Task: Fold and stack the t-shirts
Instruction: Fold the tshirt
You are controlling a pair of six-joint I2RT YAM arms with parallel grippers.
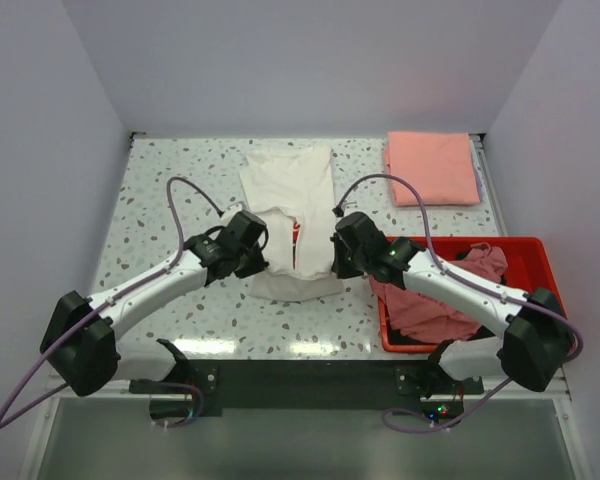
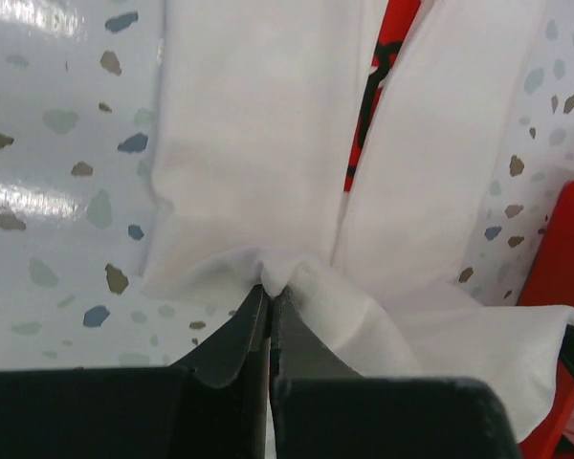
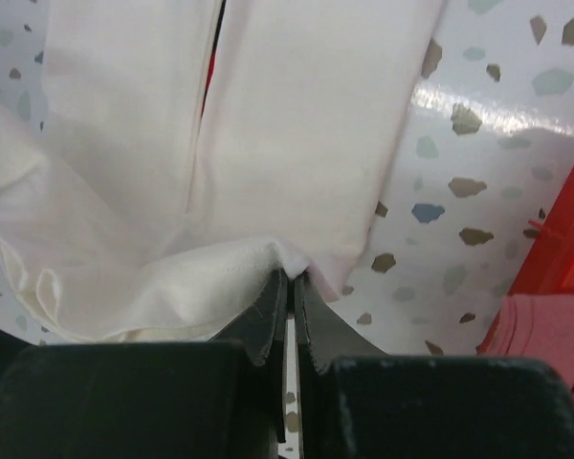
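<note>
A white t-shirt lies lengthwise in the middle of the table, its sides folded in so only a strip of red print shows. My left gripper is shut on the shirt's near left hem. My right gripper is shut on the near right hem. Both hold the hem lifted a little above the table. A salmon-pink t-shirt lies folded at the back right. A dusty-pink t-shirt lies crumpled in the red bin.
The red plastic bin stands at the right front, beside my right arm; its corner shows in the left wrist view and in the right wrist view. White walls close the table on three sides.
</note>
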